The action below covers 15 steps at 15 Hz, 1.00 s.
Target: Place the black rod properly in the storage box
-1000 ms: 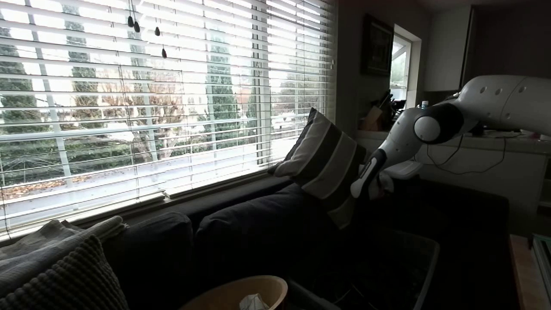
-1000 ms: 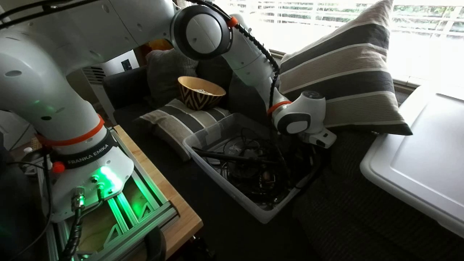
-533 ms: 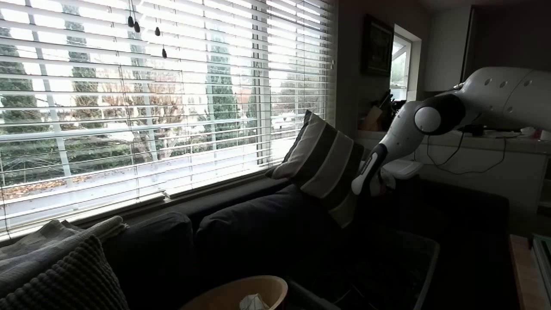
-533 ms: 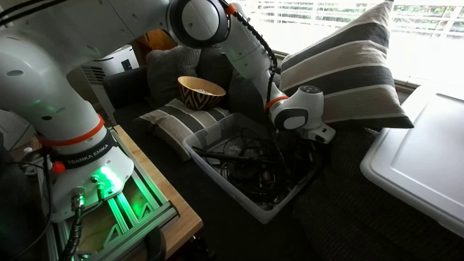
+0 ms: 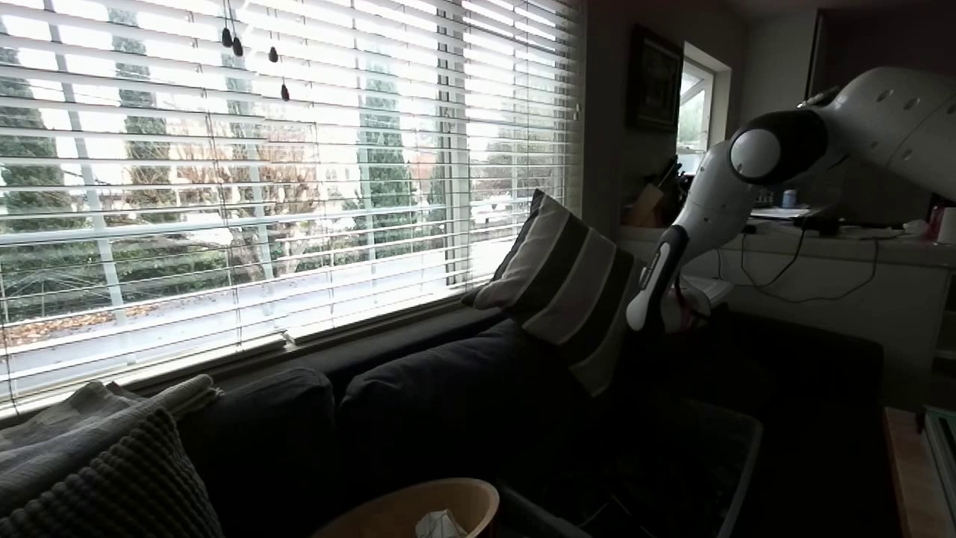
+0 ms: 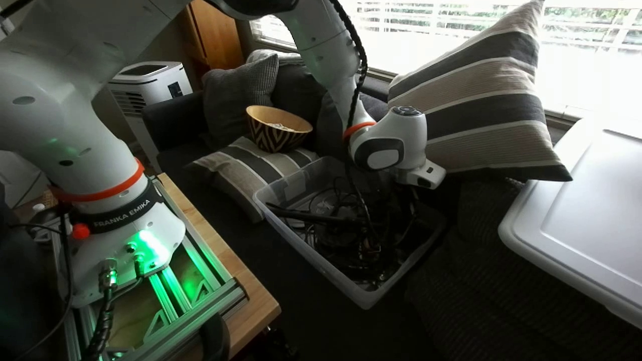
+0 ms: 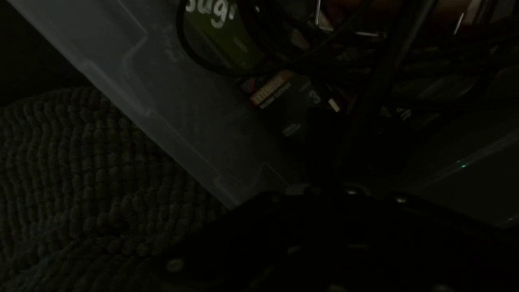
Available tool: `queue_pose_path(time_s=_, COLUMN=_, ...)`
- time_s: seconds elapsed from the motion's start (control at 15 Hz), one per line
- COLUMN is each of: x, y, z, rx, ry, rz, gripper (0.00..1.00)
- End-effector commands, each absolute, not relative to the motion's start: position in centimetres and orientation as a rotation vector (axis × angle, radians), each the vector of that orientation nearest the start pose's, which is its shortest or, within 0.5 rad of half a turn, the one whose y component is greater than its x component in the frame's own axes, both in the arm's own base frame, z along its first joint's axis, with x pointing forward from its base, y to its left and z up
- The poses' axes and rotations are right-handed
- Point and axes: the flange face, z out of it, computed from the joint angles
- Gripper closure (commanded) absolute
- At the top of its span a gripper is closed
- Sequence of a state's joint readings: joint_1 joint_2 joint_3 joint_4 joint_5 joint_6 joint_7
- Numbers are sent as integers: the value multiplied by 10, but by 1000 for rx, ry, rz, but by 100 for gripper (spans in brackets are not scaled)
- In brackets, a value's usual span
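Wrist view detail is largely swallowed by darkness, yet a long black rod (image 7: 387, 69) can be made out, running from the upper edge down towards the tool (image 7: 330, 178), above the tangled cables (image 7: 263, 36) in the storage box (image 7: 178, 109). The two sides of the tool are seen leaning inward, but its fingertips are lost in black; whether they are apart, together or clamped on the rod cannot be told.

In an exterior view, a dark rod (image 6: 321, 216) is seen lying over the cables, one end close to the rim at a corner. Whether it is the same rod cannot be settled, nor whether that end is propped on the wall or sits lower.

The task is judged to be well advanced, since in either view a rod is found within the outline of the box. What appears to be left is the "properly" part: the whole length to be settled below the rim, any grip to be let go, and the arm (image 6: 326, 55) to be drawn clear of the box. The white lid (image 6: 577, 215) is seen off the box and apart from it; closing, if wanted, is not yet done.
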State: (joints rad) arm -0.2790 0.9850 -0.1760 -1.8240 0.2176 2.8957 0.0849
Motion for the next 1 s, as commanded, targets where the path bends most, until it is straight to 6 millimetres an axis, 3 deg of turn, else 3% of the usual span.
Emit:
queue_pose_path(time_s=0.0, x=502, y=-254, z=43, rx=-3112, ry=965, rz=-125, gripper=100)
queue_pose_path(time_s=0.2, x=477, y=-232, z=70, rx=-3147, ry=917, rz=-176, gripper=100)
queue_pose_path(time_s=0.27, x=468, y=-223, z=78, rx=-3156, ry=892, rz=-176, gripper=74)
queue_pose_path(time_s=0.47, x=444, y=-198, z=104, rx=-3220, ry=731, rz=-189, gripper=60)
queue_pose_path(time_s=0.67, x=423, y=-179, z=125, rx=-3292, ry=568, rz=-144, gripper=35)
queue_pose_path(time_s=0.93, x=405, y=-166, z=148, rx=-3408, ry=227, rz=-55, gripper=5)
